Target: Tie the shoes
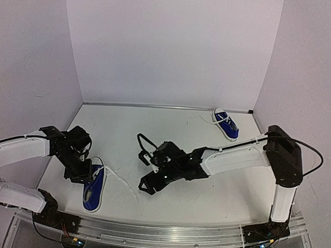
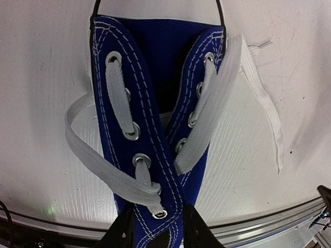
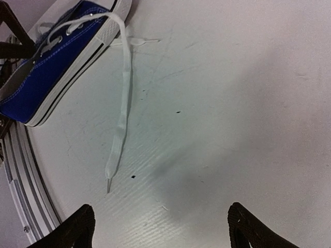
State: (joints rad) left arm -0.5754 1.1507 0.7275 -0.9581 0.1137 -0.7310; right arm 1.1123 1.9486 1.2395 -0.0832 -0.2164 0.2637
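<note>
Bench, white, carrying 2 blue shoes: near shoe by the front-left edge, far shoe at the back-right corner, well apart. Left fingers clamped on either side of the near shoe's laced upper; right fingers spread wide above the bench near its centre. 1 loose white lace trails from the near shoe, its tip just short of the right fingers.

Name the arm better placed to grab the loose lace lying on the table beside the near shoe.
Right. The right gripper, open, faces the lace end across bare table; the left gripper straddles the shoe itself.
</note>
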